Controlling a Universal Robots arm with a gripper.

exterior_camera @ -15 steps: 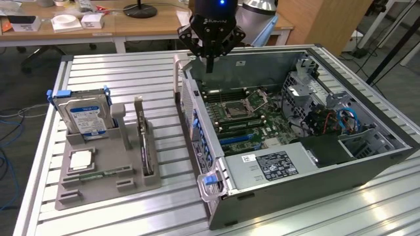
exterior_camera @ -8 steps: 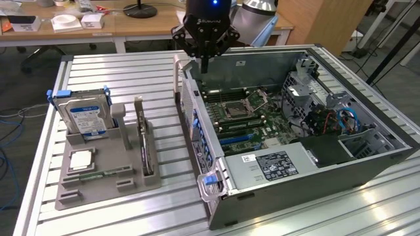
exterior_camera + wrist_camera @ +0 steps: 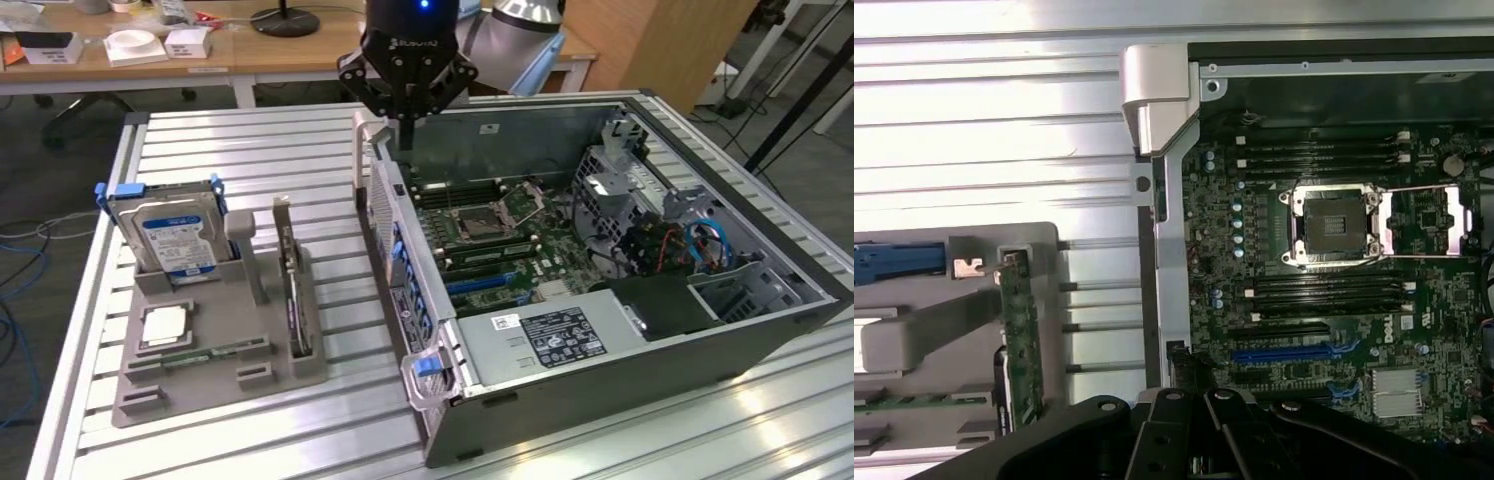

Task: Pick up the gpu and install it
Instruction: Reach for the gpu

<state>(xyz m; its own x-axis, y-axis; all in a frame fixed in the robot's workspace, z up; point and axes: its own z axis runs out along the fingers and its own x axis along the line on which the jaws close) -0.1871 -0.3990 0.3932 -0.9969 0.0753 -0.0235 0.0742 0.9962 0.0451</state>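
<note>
- Nearest, on the exterior view's left, the gpu (image 3: 296,300) stands on edge in the gray holder (image 3: 200,375), with open room above it.
- The exterior view adds the hard drive (image 3: 167,235) and its blue-white label. In the wrist view we read "DELL" on the motherboard (image 3: 1429,345).
- Farthest, the gripper (image 3: 404,140) hangs empty, fingers pressed together, above the case's (image 3: 601,410) left wall.

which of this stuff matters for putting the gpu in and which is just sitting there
Job in hand:
gpu, upright in the grey holder
gripper, over the edge of the open computer case
motherboard

Lying about:
hard drive
memory stick
processor chip
</note>
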